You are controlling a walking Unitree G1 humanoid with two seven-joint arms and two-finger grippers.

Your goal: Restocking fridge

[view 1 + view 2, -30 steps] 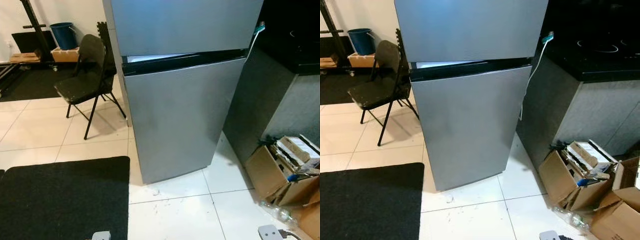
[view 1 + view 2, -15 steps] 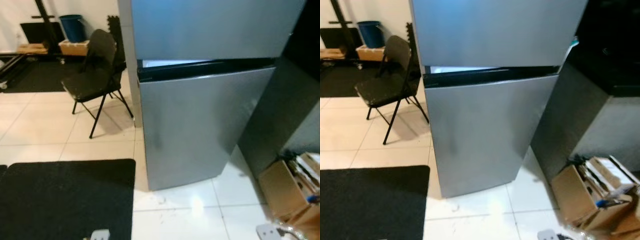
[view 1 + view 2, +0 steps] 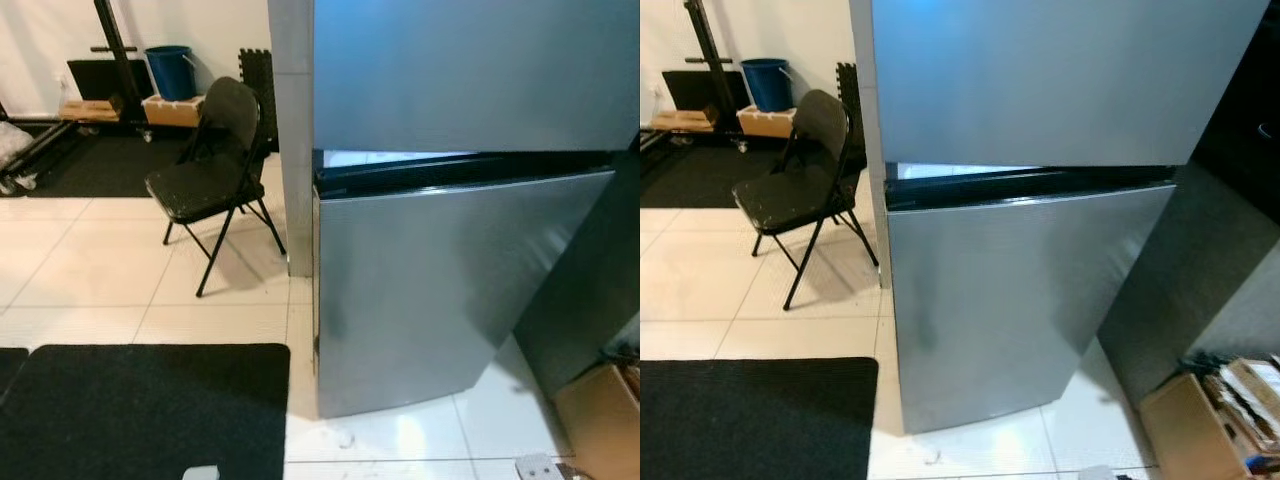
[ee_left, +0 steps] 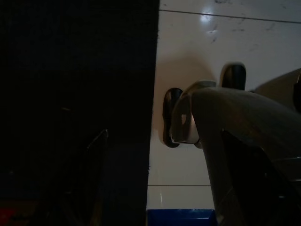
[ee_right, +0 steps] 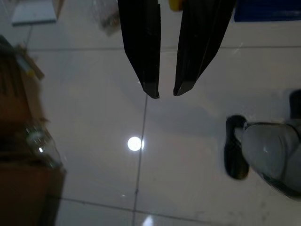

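The fridge (image 3: 1030, 250) stands tall and grey on the white tile floor (image 3: 90, 290). Its lower door is slightly ajar, and a thin bright gap shows under the upper door.

The right gripper (image 5: 162, 92) hangs low over the white tiles. Its two black fingers are a little apart at the tips and pinch nothing. The left arm hangs idle by the edge of the black mat (image 3: 140, 410); I cannot tell how its fingers stand (that wrist view is very dark).

Near the right gripper, on the floor, lie brown cardboard boxes (image 3: 1215, 425) and a clear plastic bottle (image 5: 40, 143). They sit at the right of the fridge, beside a dark counter wall (image 3: 1185, 280).

The mat lies on the floor just left of the fridge's front corner. Behind it, well apart, a black folding chair (image 3: 212, 165) stands on the tiles. Far back by the white wall sits a blue bucket (image 3: 172, 70) on top of a small box (image 3: 172, 108).
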